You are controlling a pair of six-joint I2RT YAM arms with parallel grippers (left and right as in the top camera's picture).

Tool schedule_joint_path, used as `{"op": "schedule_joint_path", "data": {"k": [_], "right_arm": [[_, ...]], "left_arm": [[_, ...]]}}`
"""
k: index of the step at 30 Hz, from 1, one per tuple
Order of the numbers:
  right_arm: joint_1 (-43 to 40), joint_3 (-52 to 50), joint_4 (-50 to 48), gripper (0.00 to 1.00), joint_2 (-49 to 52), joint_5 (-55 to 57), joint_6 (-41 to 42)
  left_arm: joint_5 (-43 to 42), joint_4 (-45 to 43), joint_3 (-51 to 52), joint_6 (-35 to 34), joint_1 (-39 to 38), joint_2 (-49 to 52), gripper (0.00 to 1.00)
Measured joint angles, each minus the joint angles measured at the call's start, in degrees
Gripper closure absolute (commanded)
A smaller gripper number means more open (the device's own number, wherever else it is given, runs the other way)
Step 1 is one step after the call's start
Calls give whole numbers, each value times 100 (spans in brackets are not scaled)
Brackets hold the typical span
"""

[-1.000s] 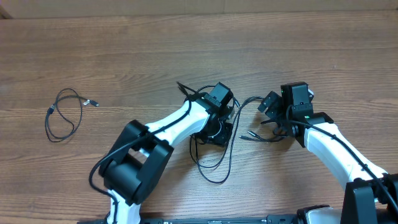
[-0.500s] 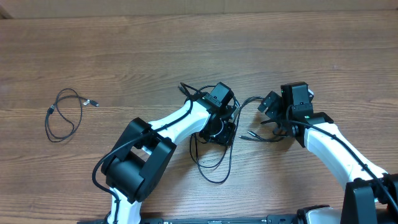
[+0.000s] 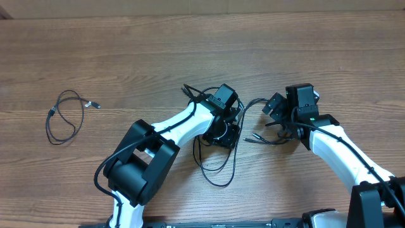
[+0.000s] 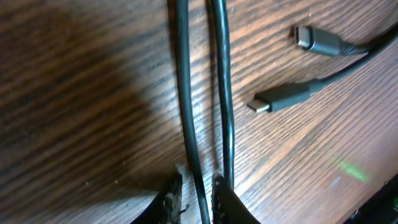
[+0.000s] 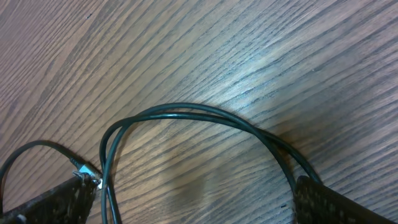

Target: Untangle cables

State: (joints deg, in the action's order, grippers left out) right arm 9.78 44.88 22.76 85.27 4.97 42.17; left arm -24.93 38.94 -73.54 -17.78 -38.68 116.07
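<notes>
Only the left arm's elbow (image 3: 136, 166) has shifted slightly since a second ago. The left gripper (image 4: 198, 194) has its fingertips close around one of two parallel strands of the cables (image 4: 182, 93), though a pinch cannot be confirmed, and two plug ends (image 4: 283, 98) lie ahead of it on the table (image 3: 126, 57). The right gripper (image 5: 198, 202) is spread wide, with a cable loop (image 5: 186, 111) arching just ahead between its fingers (image 5: 339, 202), which the frame cuts off; a separate coiled cord (image 3: 66, 116) lies well away from both.
</notes>
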Motion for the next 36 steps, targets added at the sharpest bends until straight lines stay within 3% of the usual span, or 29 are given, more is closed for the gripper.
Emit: {"op": "schedule_joint_path", "data": {"k": [13, 23, 30, 36], "right_arm": [[0, 0, -2, 0, 0, -2, -2], [0, 0, 0, 0, 0, 2, 0], [0, 0, 2, 0, 0, -2, -2], [0, 0, 0, 0, 0, 0, -2]], "left_arm": [[-81, 529, -13, -9, -35, 0, 81], [-81, 365, -13, -22, -35, 0, 81], [-57, 166, -13, -24, -35, 22, 90], [-55, 166, -13, -24, -35, 31, 88]]}}
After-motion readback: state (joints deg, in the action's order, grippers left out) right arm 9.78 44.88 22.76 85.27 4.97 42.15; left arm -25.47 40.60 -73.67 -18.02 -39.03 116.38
